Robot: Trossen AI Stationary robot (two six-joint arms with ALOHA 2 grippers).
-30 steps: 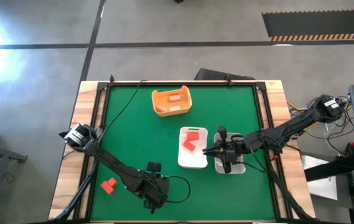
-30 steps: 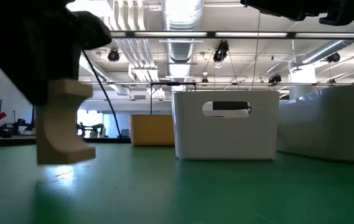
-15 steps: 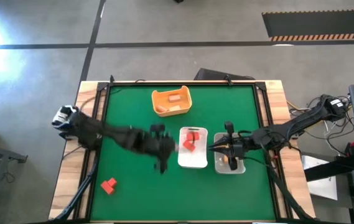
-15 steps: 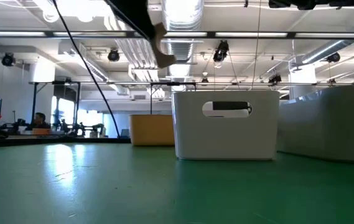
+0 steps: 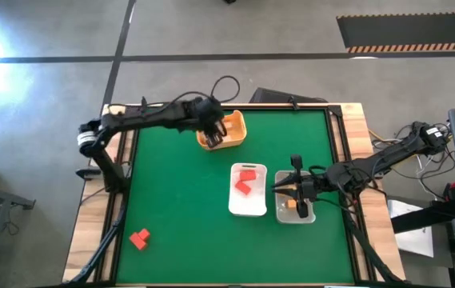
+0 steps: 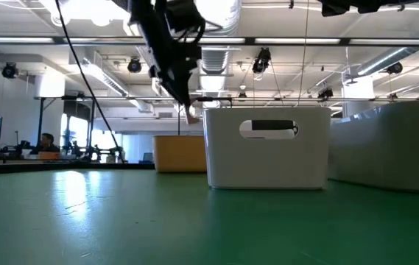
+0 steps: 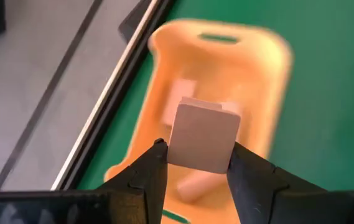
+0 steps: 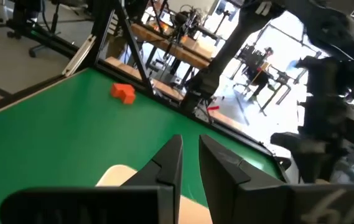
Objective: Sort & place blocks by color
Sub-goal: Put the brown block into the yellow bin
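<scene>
Left tool [image 7: 195, 163] clamps tan block [image 7: 203, 137] over orange tub [image 5: 221, 130] | white tray [image 5: 248, 202]: red blocks [image 5: 245, 181]

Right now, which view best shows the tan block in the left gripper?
The left wrist view: the tan block fills the frame between the fingers, above the yellow-orange tub. The high view hides it; the low view shows a sliver.

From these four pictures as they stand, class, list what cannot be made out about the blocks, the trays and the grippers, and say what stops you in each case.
- Contents of the yellow-orange tub: high view, partly covered by the left gripper; left wrist view, blurred behind the held tan block.
- Contents of the clear tray: high view, mostly hidden under the right gripper.
- White tray: low view, its wall hides the inside.
</scene>
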